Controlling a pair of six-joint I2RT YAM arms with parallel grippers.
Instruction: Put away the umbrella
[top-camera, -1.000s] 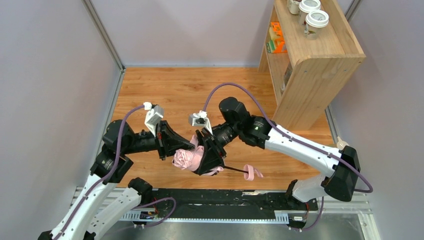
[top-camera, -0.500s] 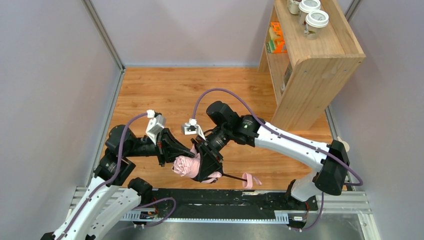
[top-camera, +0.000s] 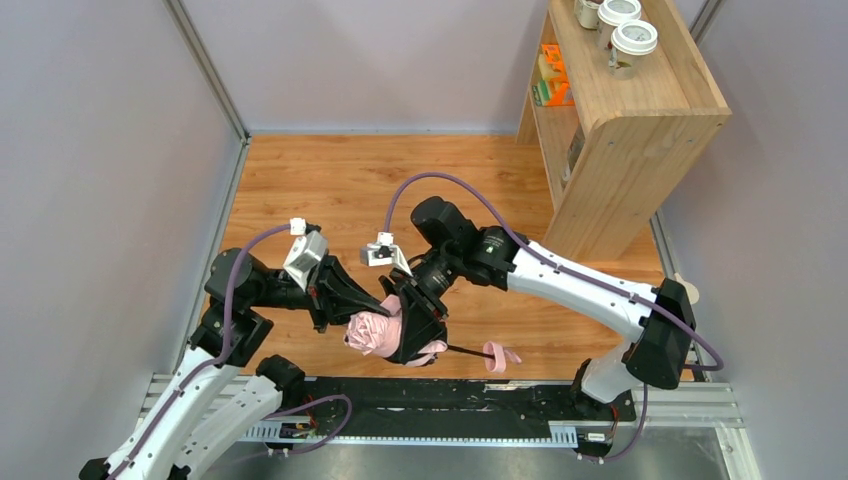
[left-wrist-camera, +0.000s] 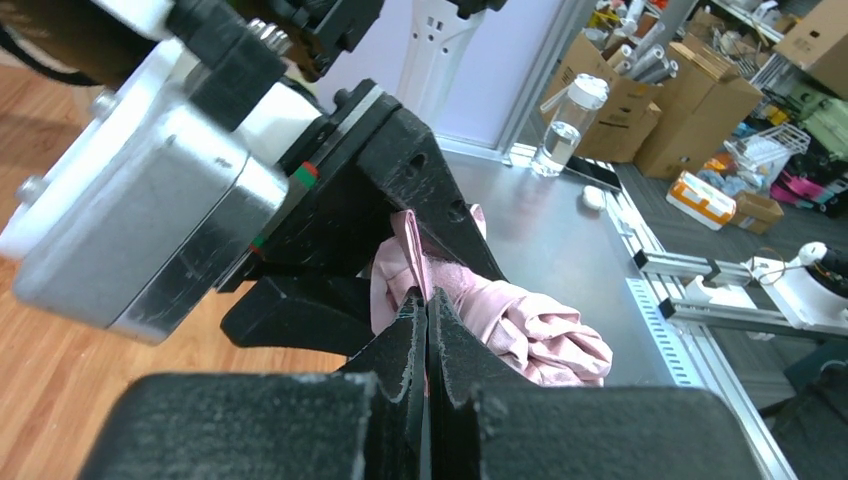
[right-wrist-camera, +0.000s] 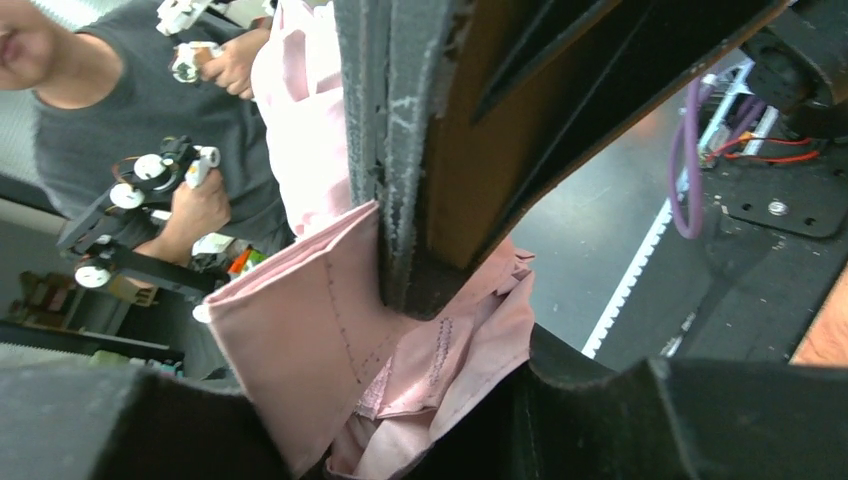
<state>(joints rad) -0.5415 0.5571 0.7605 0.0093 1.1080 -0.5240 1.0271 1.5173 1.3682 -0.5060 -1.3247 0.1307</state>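
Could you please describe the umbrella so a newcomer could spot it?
At the near edge of the wooden table, the left gripper and right gripper meet. The umbrella is the crumpled pink bundle gripped by both, the only pink thing there.

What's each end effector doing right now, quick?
Left end effector: closed, pinching a pink fold of the umbrella.
Right end effector: closed around the bunched umbrella.
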